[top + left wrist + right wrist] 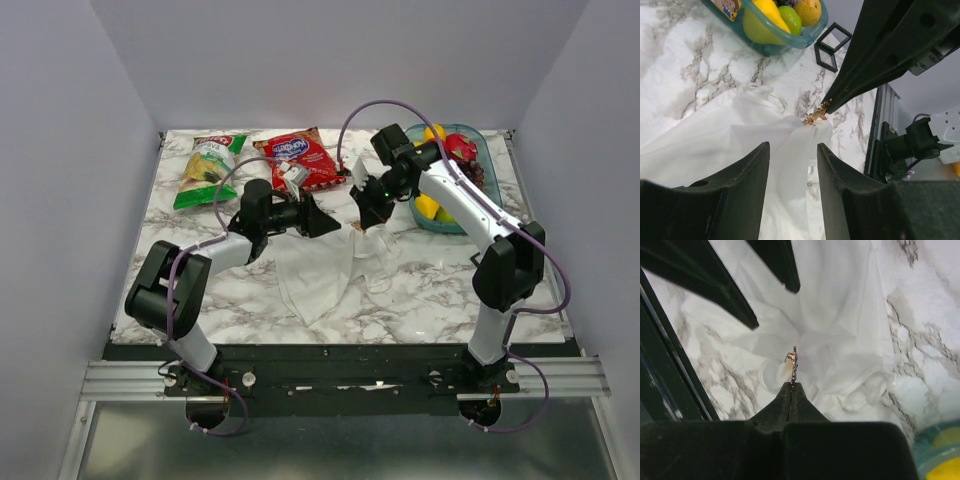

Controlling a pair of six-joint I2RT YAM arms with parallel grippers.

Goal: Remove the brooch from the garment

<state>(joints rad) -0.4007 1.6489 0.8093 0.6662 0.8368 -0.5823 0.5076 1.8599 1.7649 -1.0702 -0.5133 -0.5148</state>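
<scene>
My right gripper (791,385) is shut on the brooch (794,365), a tiny gold-edged pin seen edge-on sticking out past the fingertips. In the left wrist view the brooch (815,116) sits at the top of a peak of the white garment (730,135), pinched by the right gripper (829,102). I cannot tell whether its pin is still in the cloth. My left gripper (792,145) stands open just above the garment (320,270), with fabric showing between its fingers (785,265). Both grippers meet at mid-table, left gripper (328,222) facing right gripper (362,222).
A teal bowl (478,135) of fruit stands at the back right, behind the right arm. Black square frames (832,45) lie beside the bowl (790,42). A green snack bag (210,170) and a red snack bag (300,158) lie at the back.
</scene>
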